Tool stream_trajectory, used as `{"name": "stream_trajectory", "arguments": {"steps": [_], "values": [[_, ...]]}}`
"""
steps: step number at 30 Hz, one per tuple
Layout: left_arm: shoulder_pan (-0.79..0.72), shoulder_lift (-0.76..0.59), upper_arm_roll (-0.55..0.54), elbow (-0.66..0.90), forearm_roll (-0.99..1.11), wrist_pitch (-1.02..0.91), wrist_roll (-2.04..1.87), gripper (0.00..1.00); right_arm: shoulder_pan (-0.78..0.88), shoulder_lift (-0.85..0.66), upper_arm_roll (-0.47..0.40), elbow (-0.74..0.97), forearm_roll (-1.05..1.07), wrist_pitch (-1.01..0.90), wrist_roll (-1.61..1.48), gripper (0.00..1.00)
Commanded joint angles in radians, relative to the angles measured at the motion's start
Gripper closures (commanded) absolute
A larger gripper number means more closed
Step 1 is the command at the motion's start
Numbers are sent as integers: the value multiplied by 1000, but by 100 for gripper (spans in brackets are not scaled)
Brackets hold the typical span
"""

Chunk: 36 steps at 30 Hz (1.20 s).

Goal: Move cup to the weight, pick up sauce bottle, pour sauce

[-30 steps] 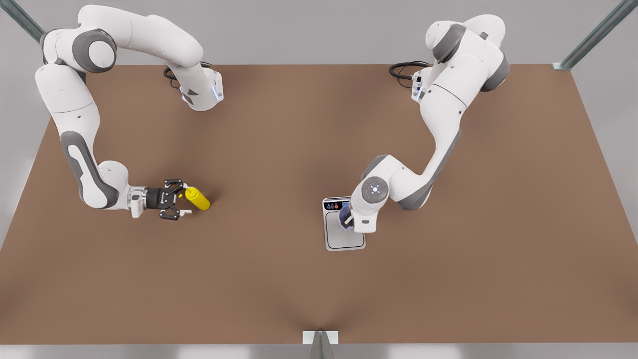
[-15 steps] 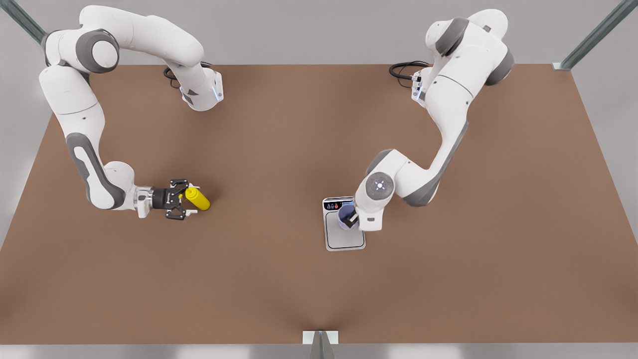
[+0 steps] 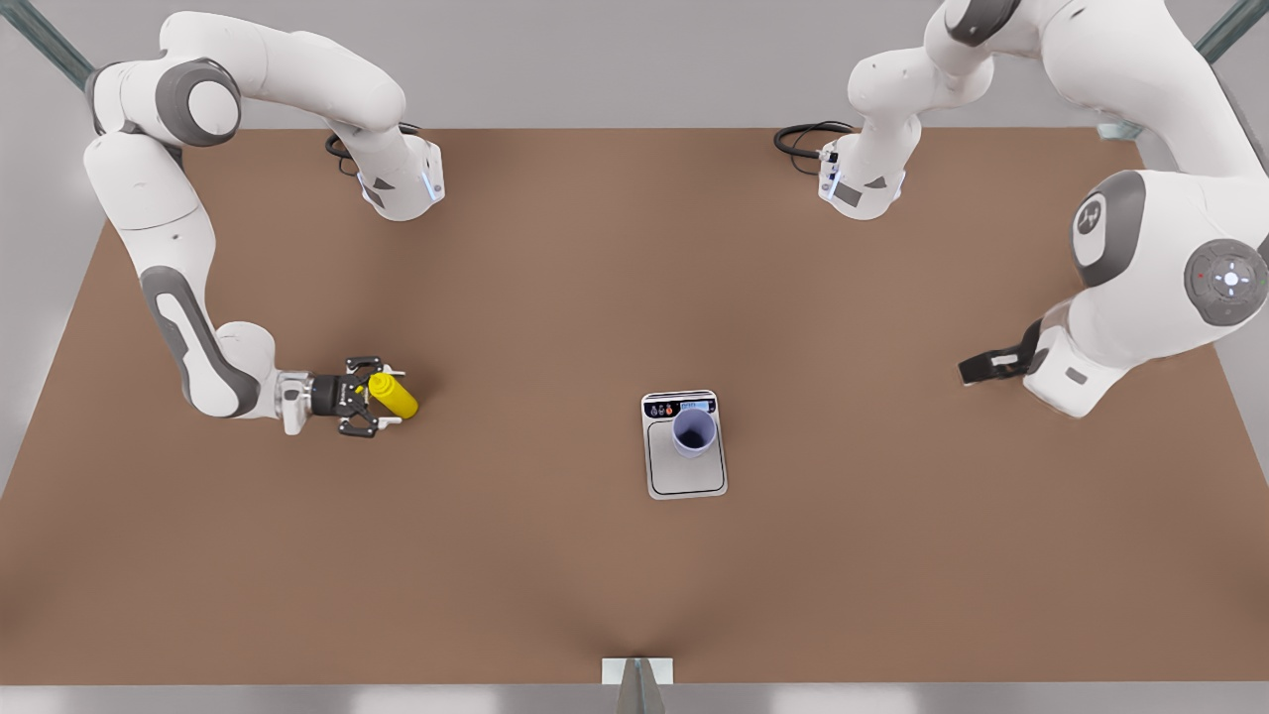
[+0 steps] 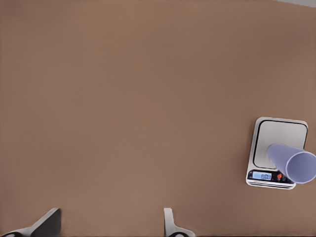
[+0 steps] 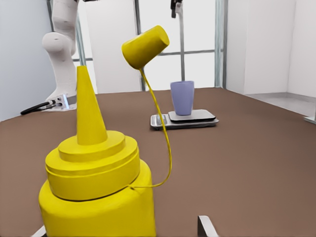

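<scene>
The lavender-blue cup (image 3: 693, 433) stands upright on the weight (image 3: 684, 481), near its display strip, with nothing touching it. It shows too in the left wrist view, cup (image 4: 294, 164) on weight (image 4: 276, 133), and far off in the right wrist view, cup (image 5: 182, 98) on weight (image 5: 185, 120). My left gripper (image 3: 974, 371) hangs high at the front view's right, open and empty (image 4: 108, 229). The yellow sauce bottle (image 3: 395, 395) stands at the front view's left. My right gripper (image 3: 380, 399) is open, its fingers flanking the sauce bottle (image 5: 94, 190); the bottle's tethered cap (image 5: 145, 47) hangs open.
The brown table (image 3: 555, 297) stretches wide between bottle and weight. Both arm bases and black cables (image 3: 805, 137) sit at the back edge. A metal bracket (image 3: 636, 672) marks the front edge's middle.
My left gripper let go of the cup on the weight and swung up and away to the front view's right. My right gripper crept closer around the sauce bottle.
</scene>
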Motion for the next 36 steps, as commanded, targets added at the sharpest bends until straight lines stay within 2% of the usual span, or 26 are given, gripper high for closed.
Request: {"name": "stream_trajectory", "arguments": {"steps": [1, 2, 3, 4, 5, 6, 18, 23, 30, 36], "values": [[-3, -12, 1, -2, -18, -1, -1, 0, 2, 0, 0, 0, 1, 0, 0, 4], [-3, -35, 2, -11, -17, -1, -1, 0, 2, 0, 0, 0, 1, 0, 0, 10], [-4, -43, 2, -14, -15, -1, -1, 0, 2, 0, 0, 0, 3, 0, 0, 22], [-6, -66, 4, -26, -14, -1, 1, 0, 2, 0, 0, 0, 1, 0, -2, 40], [-10, -97, 22, -59, -14, 1, 3, 0, 5, 0, 0, 0, 4, 2, -2, 46], [-20, -106, 42, -69, -14, 1, 3, 0, 14, -2, 0, 0, 16, 3, 0, 48], [-17, -87, 44, -79, -12, 11, 4, 0, 35, -5, 0, 1, 24, 5, 11, 52], [-17, -89, 44, -79, -12, 11, 4, 0, 75, -86, 2, 1, 29, 14, 104, 52], [-15, -95, 45, -79, -14, 8, 4, 0, 261, -222, 2, 21, 38, 141, 321, 52], [-15, -92, 45, -79, -14, 5, 4, 0, 396, -255, -9, 78, 35, 273, 420, 52]]}}
